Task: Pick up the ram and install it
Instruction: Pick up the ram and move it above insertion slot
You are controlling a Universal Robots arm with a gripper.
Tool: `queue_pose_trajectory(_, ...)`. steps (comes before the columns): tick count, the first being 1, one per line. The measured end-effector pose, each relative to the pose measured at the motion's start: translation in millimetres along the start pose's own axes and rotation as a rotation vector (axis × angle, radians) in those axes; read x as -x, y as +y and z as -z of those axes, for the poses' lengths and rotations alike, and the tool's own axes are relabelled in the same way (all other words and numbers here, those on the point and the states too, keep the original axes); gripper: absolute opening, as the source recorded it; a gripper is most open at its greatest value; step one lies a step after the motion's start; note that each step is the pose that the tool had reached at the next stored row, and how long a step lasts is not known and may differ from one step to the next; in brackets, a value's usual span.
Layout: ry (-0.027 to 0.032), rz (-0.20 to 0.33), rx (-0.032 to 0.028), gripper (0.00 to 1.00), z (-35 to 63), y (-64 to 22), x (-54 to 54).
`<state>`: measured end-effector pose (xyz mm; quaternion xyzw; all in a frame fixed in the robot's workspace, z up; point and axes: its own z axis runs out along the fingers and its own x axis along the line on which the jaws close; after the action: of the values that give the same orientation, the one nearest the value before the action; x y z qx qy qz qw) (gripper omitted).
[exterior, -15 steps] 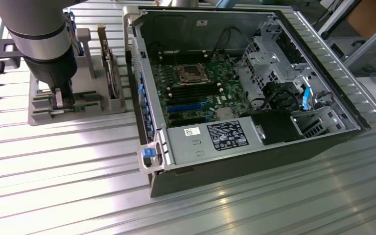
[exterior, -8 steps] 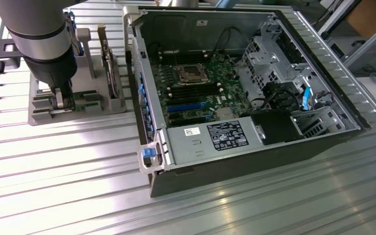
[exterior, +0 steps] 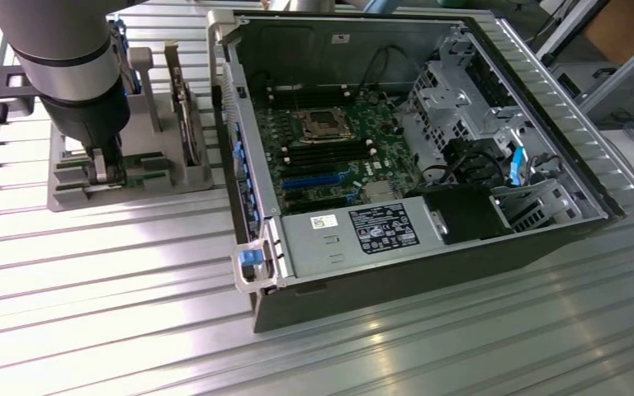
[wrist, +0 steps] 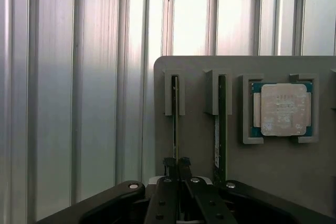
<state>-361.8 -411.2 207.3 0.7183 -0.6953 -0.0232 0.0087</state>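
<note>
Where the grey-and-silver robot arm (exterior: 63, 49) hangs at the ext. view's left, we see its black two-finger gripper (exterior: 106, 169) set low over a flat grey plastic holder block (exterior: 75, 198). In the wrist view the gripper (wrist: 176, 162) is clenched on the ram stick (wrist: 175, 119), a long thin green board standing on edge in a slot of the holder block (wrist: 199, 145). One fingertip sits on each side of the stick's middle, w/ no gap that we can make out. The stick's far end sits inside a raised grey guide. Just beside it, in the next slot, stands a second ram stick (wrist: 221, 124), dark w/ a white label strip, untouched. Past that, a square silver CPU chip (wrist: 283, 109) lies flat in a grey nest on the same block.

The surface is a ribbed aluminium table (exterior: 130, 313): long parallel slats w/ dark grooves and bright glare across them. In the wrist view the table (wrist: 94, 77) runs on beyond the block's edge.

Just beside the block, toward the ext. view's right, an open black PC case (exterior: 328, 301) lies on its side. Inside we see a green motherboard (exterior: 328, 157) and a silver PSU box (exterior: 350, 235) w/ a label. A blue latch (exterior: 248, 257) sits at the case's near corner.

Off the table, at the ext. view's upper right, we make out aluminium frame posts (exterior: 626, 74) and a brown panel (exterior: 626, 25).
</note>
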Motion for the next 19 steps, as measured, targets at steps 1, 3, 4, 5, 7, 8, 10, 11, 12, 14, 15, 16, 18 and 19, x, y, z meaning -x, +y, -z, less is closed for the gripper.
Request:
queue_pose_trajectory(1,0.0,0.0,0.0,0.12,0.0,0.0,0.0)
queue_pose_trajectory(3,-0.0001,0.0,-0.0001,0.12,1.0,0.0,0.0)
queue_pose_trajectory(4,0.0,0.0,0.0,0.12,1.9,0.1,0.0)
queue_pose_trajectory(5,-0.0001,0.0,0.0,0.12,5.5,0.3,0.1)
queue_pose_trajectory(7,-0.0001,0.0,-0.0001,0.12,6.8,0.3,0.2)
queue_pose_trajectory(8,0.0,0.0,0.0,0.12,7.4,0.3,0.2)
queue_pose_trajectory(10,0.0,0.0,0.0,0.12,8.7,0.4,0.2)
queue_pose_trajectory(11,-0.0001,0.0,-0.0001,0.12,9.2,0.4,0.2)
queue_pose_trajectory(12,0.0,0.0,-0.0001,0.12,9.8,0.4,0.2)
queue_pose_trajectory(14,-0.0001,0.0,-0.0001,0.12,10.9,0.5,0.2)
queue_pose_trajectory(15,-0.0001,0.0,0.0,0.12,11.6,0.5,0.3)
queue_pose_trajectory(16,-0.0001,0.0,0.0,0.12,12.3,0.6,0.3)
queue_pose_trajectory(18,-0.0003,0.0,0.0,0.12,13.9,0.6,0.3)
queue_pose_trajectory(19,-0.0003,0.0,0.0,0.12,15.0,0.7,0.3)
